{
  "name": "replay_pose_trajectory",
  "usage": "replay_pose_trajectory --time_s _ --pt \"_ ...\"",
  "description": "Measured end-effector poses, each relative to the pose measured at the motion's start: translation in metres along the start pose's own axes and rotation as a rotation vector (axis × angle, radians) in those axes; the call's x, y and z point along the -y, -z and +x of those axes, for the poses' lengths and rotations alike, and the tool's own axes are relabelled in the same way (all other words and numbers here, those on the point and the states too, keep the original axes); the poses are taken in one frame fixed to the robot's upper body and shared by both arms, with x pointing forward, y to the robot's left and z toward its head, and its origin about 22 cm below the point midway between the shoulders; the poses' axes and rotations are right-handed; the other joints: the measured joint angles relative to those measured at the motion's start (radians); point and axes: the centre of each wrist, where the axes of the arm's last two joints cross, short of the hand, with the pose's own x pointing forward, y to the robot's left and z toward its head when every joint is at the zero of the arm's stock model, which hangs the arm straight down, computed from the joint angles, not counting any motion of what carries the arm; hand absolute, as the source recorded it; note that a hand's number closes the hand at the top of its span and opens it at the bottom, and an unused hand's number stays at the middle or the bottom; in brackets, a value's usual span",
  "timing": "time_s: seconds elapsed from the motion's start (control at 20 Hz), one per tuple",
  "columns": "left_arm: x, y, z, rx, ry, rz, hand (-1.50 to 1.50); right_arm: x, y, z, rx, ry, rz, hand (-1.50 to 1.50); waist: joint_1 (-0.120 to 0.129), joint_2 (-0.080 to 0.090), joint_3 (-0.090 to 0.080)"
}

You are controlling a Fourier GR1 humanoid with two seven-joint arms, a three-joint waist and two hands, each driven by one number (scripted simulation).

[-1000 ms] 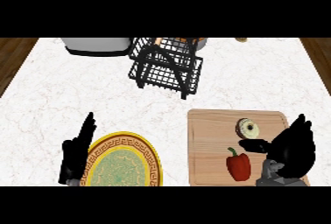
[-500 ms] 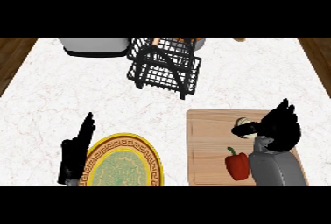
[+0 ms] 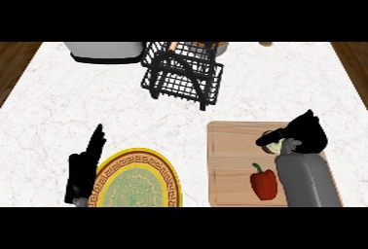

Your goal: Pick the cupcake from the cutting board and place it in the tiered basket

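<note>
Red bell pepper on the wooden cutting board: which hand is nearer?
Right. The right hand is over the same wooden cutting board, just above the red bell pepper, curled on the cupcake. The left hand rests beside the yellow patterned plate.

On the counter point(image 3: 287, 87), the tiered basket point(image 3: 181, 73) stands at the back, middle. The cutting board point(image 3: 233, 160) lies front right, carrying the cupcake point(image 3: 273, 146) and, nearer the front edge, a red pepper point(image 3: 264, 184). A plate point(image 3: 138, 182) sits front left.
</note>
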Motion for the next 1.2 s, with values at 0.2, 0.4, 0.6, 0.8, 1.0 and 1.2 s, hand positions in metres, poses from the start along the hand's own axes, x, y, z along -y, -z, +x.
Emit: replay_pose_trajectory --time_s 0.2,0.4,0.6,0.8,1.0,1.2 --pt "0.000 -0.003 0.003 -0.001 -0.001 0.001 0.00 -0.004 0.005 0.003 -0.016 -0.018 0.035 -1.50 -0.001 -0.002 0.000" --pt "0.000 -0.003 0.003 -0.002 -0.001 0.003 0.00 -0.007 0.008 0.008 -0.029 -0.033 0.060 -1.50 -0.003 -0.002 0.000" --pt "0.003 -0.005 0.003 -0.003 -0.010 0.002 0.00 -0.010 0.013 0.010 -0.049 -0.040 0.092 -1.50 -0.005 -0.002 0.000" --pt "0.002 -0.003 0.002 -0.003 -0.011 0.004 0.00 -0.014 0.016 0.006 -0.063 -0.038 0.130 -1.50 -0.009 -0.003 0.000" --pt "-0.005 -0.001 -0.001 -0.005 -0.008 0.007 0.00 -0.021 0.018 0.003 -0.075 -0.040 0.160 -1.50 -0.010 -0.003 0.000" --pt "0.003 -0.003 0.000 -0.004 -0.009 0.005 0.00 -0.033 0.018 -0.004 -0.082 -0.047 0.183 -1.50 -0.009 -0.003 0.000"
